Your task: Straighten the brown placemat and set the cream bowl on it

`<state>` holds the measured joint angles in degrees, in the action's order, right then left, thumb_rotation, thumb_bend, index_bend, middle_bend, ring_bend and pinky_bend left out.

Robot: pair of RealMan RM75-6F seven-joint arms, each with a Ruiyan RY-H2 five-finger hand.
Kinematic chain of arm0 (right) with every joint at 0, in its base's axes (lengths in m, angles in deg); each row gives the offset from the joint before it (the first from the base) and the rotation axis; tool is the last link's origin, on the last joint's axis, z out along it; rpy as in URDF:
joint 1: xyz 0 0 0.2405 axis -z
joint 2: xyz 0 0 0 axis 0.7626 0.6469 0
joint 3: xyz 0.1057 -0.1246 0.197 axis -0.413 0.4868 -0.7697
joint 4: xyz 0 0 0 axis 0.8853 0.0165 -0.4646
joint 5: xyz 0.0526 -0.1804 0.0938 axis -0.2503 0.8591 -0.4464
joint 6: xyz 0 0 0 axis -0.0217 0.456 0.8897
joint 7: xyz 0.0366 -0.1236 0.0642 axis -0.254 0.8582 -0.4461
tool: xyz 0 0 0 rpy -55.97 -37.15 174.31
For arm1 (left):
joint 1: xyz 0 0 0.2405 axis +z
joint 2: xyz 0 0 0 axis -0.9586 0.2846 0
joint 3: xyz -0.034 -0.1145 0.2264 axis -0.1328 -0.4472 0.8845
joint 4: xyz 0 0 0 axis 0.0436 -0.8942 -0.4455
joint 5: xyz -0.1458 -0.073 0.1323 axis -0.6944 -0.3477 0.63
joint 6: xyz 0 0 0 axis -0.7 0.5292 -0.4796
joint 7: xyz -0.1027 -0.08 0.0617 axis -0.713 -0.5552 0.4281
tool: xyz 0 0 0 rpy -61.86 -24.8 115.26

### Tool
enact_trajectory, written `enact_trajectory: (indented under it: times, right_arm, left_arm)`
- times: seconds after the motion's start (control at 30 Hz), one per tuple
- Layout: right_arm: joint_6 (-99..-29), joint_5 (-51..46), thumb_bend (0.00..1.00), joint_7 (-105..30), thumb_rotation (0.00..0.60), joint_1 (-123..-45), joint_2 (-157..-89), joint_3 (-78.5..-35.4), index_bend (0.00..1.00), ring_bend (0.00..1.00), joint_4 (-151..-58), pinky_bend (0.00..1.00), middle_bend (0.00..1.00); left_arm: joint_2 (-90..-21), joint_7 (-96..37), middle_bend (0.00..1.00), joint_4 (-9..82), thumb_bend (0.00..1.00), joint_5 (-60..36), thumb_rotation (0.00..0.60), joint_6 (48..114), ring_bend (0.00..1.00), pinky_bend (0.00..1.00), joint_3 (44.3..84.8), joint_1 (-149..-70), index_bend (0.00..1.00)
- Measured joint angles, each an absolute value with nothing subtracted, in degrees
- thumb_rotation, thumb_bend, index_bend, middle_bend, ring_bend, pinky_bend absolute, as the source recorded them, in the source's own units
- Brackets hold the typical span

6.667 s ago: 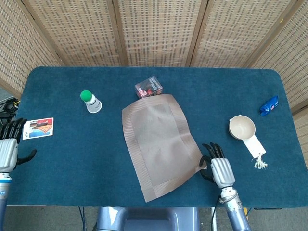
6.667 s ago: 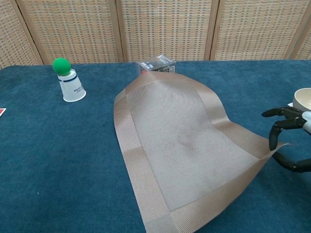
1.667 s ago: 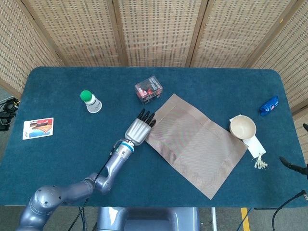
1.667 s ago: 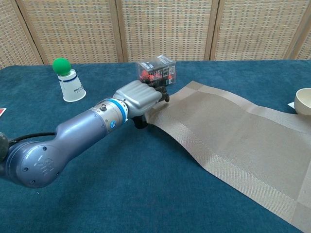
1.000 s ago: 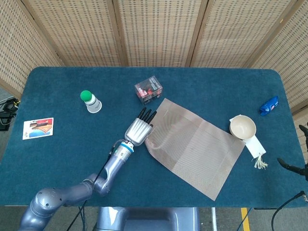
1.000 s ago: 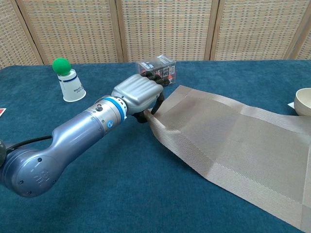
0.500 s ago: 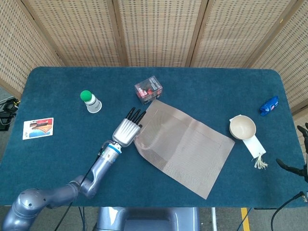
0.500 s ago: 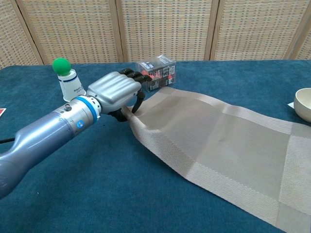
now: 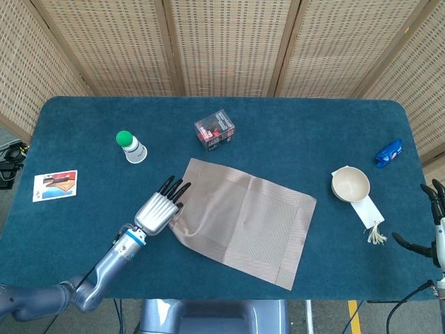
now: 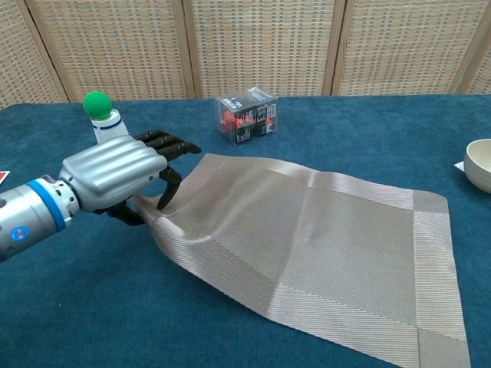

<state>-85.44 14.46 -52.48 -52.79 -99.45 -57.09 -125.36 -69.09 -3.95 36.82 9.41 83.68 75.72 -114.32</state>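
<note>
Placemat mid-straightening, bowl not yet moved.

The left hand pinches the near-left edge of the brown placemat, which lies rumpled and skewed at the table's centre, its left side lifted off the blue cloth; the cream bowl sits well apart at about 3 o'clock from the mat, on a white tag, untouched; the right hand hovers at the table's right edge, fingers spread, grasping nothing; judged from this, the mat needs flattening and squaring, and the bowl's whole transfer is left to do.
</note>
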Motion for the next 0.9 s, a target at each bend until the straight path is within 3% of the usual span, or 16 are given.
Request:
enact_trajectory:
  times: [0.4, 0.9]
  right_arm:
    - [-86.63, 15.56, 0.15, -51.8, 0.6, -52.29, -99.29, -56.52, 0.13, 0.0, -126.43, 0.0, 0.0]
    - [-86.81, 16.16, 0.15, -50.5, 0.6, -52.35, -99.76, -55.94, 0.13, 0.0, -126.71, 0.0, 0.0]
  left_arm:
    - [-63.66, -5.02, 0.0, 44.32, 0.51, 16.84, 0.6, 85.06, 0.0, 0.0, 82.34, -110.56, 0.71]
    - [-61.05, -19.45, 0.0, 43.69, 0.5, 27.68, 0.6, 85.88, 0.0, 0.0, 86.94, -109.79, 0.7]
